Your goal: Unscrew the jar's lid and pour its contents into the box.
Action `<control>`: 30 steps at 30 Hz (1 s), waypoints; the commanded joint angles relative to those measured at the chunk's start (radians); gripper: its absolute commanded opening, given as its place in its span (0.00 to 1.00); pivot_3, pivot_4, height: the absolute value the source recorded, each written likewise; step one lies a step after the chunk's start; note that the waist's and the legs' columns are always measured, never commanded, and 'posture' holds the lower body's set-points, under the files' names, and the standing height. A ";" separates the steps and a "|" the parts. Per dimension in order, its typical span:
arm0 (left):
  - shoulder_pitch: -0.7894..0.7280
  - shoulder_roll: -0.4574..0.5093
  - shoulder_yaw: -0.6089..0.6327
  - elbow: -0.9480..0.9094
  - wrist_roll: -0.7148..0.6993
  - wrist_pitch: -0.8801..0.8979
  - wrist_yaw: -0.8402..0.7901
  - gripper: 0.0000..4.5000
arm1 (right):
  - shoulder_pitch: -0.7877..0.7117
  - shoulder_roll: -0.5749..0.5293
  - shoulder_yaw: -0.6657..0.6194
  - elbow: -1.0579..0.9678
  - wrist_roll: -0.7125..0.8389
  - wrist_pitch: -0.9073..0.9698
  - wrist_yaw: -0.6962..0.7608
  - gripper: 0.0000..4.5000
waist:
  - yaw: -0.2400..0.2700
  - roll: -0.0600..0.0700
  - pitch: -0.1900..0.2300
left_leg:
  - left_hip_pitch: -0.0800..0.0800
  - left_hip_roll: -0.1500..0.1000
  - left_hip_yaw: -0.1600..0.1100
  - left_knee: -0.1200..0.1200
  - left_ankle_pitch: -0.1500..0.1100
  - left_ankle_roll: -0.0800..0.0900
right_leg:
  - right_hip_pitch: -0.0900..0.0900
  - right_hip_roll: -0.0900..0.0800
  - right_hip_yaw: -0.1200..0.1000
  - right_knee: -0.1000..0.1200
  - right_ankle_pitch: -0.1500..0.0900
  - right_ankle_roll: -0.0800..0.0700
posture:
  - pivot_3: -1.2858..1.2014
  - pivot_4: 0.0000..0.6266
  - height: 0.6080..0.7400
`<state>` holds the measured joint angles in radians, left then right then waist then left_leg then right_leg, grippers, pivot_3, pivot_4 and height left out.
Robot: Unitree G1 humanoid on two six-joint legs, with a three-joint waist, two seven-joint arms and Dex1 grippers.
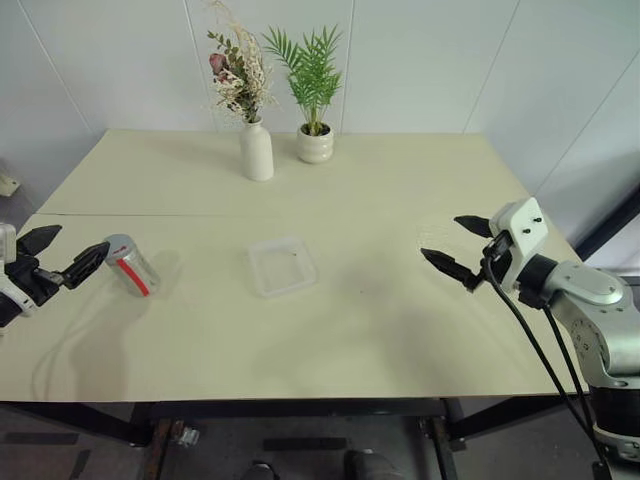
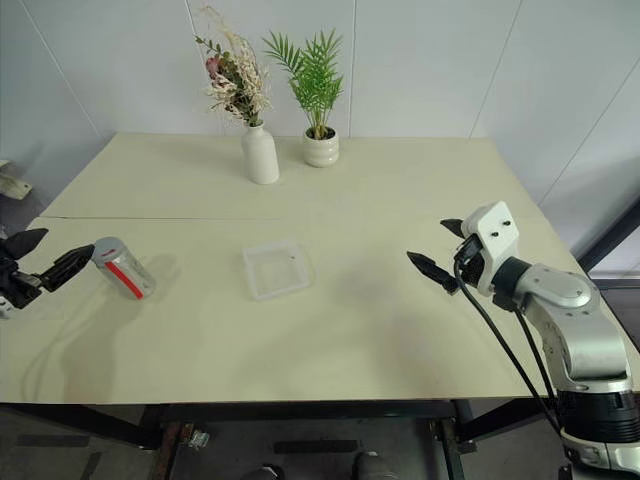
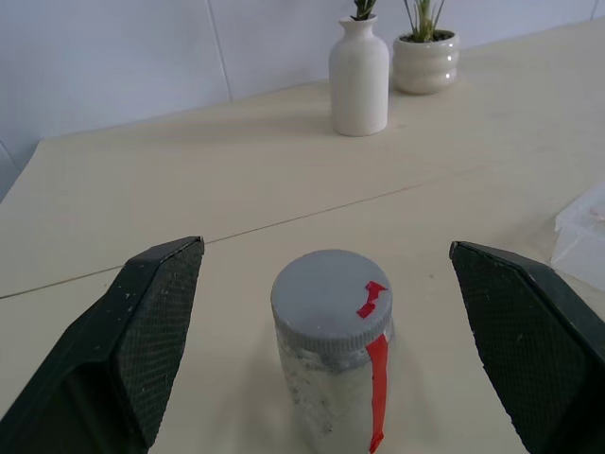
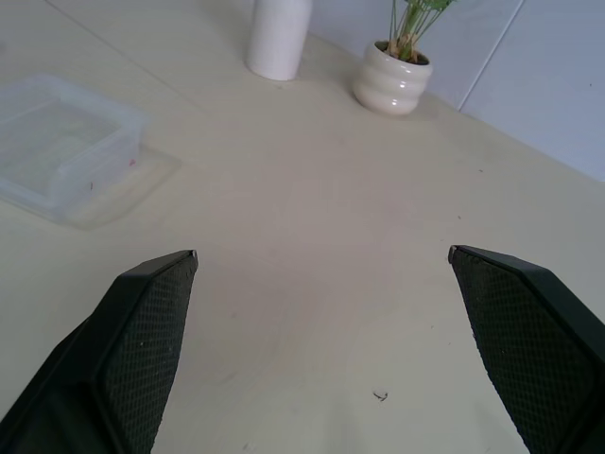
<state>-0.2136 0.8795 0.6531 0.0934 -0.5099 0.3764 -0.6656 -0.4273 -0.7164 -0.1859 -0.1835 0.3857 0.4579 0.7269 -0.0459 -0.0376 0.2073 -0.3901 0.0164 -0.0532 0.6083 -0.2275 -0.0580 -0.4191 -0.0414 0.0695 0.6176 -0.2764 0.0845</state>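
Jar [image 3: 333, 378] grey-lidded, red stripe, upright on table [image 1: 400, 320]

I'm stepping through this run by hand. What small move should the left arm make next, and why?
Probably ease the left end effector forward and close on the jar. Its jaws stand open short of the jar without touching it, the lid is still on, and the box waits nearby.

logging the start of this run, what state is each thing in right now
jar: upright, on the table, beyond the open left fingers, not gripped
lid: on the jar
box: flat on the table, open-topped
left gripper: open
right gripper: open, empty, above the table
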 commanded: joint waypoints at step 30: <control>0.239 -0.327 0.039 -0.268 0.085 -0.217 0.256 0.99 | -0.118 0.072 0.093 0.003 0.002 -0.001 0.028 1.00 | -0.009 -0.001 0.000 | 0.002 -0.001 0.014 0.004 -0.001 0.002 | 0.000 0.002 0.017 -0.003 0.004 0.007 | 0.52 0.24 1.00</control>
<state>0.0164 0.5506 0.6788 -0.1765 -0.4338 0.1907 -0.4168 -0.5290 -0.6503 -0.0853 -0.1524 0.3777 0.4602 0.7599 -0.0549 -0.0384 0.2071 -0.3879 0.0158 -0.0391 0.6119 -0.2287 -0.0563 -0.4193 -0.0397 0.0864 0.6140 -0.2722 0.0919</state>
